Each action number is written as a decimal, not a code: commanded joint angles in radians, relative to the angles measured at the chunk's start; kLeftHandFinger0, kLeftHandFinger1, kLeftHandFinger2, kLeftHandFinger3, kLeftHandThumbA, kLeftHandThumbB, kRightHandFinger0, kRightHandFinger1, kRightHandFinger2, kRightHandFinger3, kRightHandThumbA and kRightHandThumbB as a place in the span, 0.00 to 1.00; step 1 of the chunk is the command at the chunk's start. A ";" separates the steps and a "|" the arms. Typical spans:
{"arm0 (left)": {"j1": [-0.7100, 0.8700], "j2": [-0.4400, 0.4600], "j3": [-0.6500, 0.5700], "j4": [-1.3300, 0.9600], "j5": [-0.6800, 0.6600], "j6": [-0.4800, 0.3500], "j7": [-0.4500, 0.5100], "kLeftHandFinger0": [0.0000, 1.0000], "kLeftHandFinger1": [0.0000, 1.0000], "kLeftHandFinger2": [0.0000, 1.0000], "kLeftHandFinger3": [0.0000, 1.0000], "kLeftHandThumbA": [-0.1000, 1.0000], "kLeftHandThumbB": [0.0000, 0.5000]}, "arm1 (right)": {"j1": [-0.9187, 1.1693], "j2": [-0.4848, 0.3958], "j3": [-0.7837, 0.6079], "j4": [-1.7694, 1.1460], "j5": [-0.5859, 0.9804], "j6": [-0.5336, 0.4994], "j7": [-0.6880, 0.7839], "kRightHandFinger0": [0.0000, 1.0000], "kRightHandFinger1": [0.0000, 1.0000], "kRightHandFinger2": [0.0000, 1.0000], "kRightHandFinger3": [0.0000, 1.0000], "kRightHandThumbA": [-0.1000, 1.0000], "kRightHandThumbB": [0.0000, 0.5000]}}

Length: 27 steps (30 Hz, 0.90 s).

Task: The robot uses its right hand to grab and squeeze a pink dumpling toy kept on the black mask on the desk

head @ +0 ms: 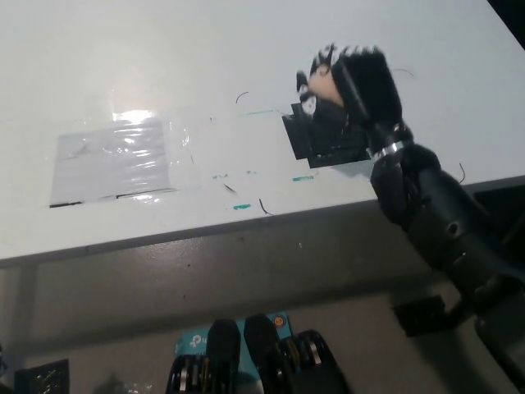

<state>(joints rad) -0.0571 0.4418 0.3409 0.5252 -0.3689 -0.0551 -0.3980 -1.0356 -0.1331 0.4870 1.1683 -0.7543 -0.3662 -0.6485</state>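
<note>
Spanning most of the head view, the broad white desk top [246,57] runs from the upper left down to a front edge that slants across the middle of the picture, with grey floor below it. Next in size is the robot's black right arm [447,238], jointed and glossy, which comes up from the lower right corner and crosses the desk's front edge near the right side. On the left part of the desk lies a rectangular sheet of clear, crinkled plastic film [119,160], catching a bright glare at its upper edge; a few short teal marks and thin dark scribbles sit on the white surface between it and the arm. Toward the right of the desk is the square black mask [316,139], lying flat, its right portion covered by the hand. The black right hand [353,86] hangs over the mask's upper right part, its fingers curled tightly round the pale pink dumpling toy [321,80], so the hand is closed on the toy and grips it. Only a small rounded patch of the toy peeks out at the hand's left side, just above the mask's upper edge; whether it touches the mask cannot be told. The white left hand does not appear in the picture.
</note>
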 commanded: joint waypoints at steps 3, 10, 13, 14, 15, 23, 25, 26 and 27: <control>-0.003 0.033 0.010 -0.045 -0.002 0.022 0.019 0.00 0.03 0.13 0.20 1.00 1.00 | -0.014 0.017 0.023 0.092 0.015 -0.016 0.053 0.00 0.12 0.52 0.40 0.00 0.16; -0.015 0.037 0.008 -0.033 0.000 0.013 0.013 0.00 0.02 0.13 0.19 1.00 1.00 | -0.021 0.037 0.020 0.133 0.039 0.029 0.161 0.11 0.32 0.64 0.92 0.00 0.00; -0.018 0.035 0.012 -0.019 -0.006 0.005 0.009 0.00 0.02 0.12 0.18 1.00 1.00 | -0.020 0.038 0.029 0.129 0.034 0.054 0.225 0.43 0.54 0.73 1.00 0.14 0.05; -0.019 0.035 0.013 -0.020 -0.006 0.007 0.010 0.00 0.01 0.11 0.18 1.00 1.00 | -0.019 0.038 0.030 0.126 0.034 0.056 0.233 0.52 0.64 0.84 1.00 0.17 0.11; -0.018 0.034 0.013 -0.021 -0.006 0.010 0.012 0.00 0.01 0.11 0.17 1.00 1.00 | -0.018 0.037 0.030 0.123 0.033 0.059 0.242 0.58 0.68 0.86 1.00 0.23 0.10; -0.012 0.037 0.009 -0.010 -0.001 -0.005 0.003 0.00 0.02 0.13 0.18 1.00 1.00 | -0.004 0.036 0.057 0.052 0.004 0.131 0.320 1.00 1.00 1.00 1.00 0.58 0.45; -0.013 0.036 0.011 -0.002 -0.007 -0.008 -0.002 0.00 0.03 0.13 0.18 1.00 1.00 | 0.003 0.034 0.066 0.021 -0.009 0.162 0.326 1.00 1.00 1.00 1.00 0.77 0.65; -0.010 0.035 0.011 -0.010 -0.007 -0.001 0.000 0.00 0.03 0.12 0.17 1.00 1.00 | 0.005 0.035 0.080 0.006 -0.031 0.185 0.296 1.00 1.00 1.00 1.00 0.92 0.99; -0.009 0.035 0.011 -0.010 -0.007 -0.001 0.000 0.00 0.03 0.12 0.17 1.00 1.00 | 0.008 0.034 0.083 -0.003 -0.032 0.191 0.295 1.00 1.00 1.00 1.00 0.92 1.00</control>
<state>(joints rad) -0.0616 0.4418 0.3401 0.5263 -0.3676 -0.0456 -0.3958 -1.0167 -0.1004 0.5472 1.2130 -0.7578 -0.2537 -0.3777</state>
